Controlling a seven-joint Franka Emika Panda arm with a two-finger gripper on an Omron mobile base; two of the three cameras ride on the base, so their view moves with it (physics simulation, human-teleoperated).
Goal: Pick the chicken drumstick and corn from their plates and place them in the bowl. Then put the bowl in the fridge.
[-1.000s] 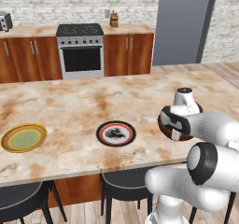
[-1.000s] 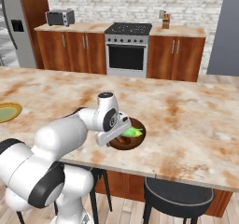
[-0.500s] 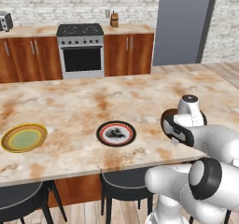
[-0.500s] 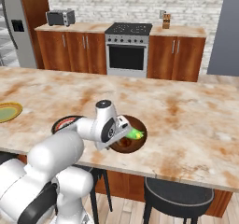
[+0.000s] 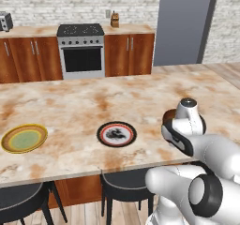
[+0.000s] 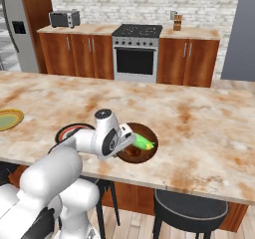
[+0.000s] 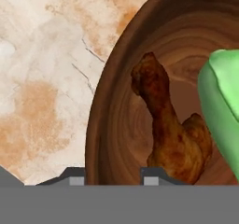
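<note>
Bowl: we see it near the tabletop's near edge, holding the chicken drumstick and the corn.
Tool: we find its tips straddling the bowl's rim, one outside, one inside; they stand apart, not visibly pinching.
Handling: we judge the bowl stiff, wood-like, fairly light; its loose contents may roll if tipped. The rim is the natural hold.
Plates: the black-rimmed plate and the yellow-rimmed plate lie left.
Tabletop: flat marbled stone.
Room: the fridge stands at far left.

Hand low, fingers slightly apart
</note>
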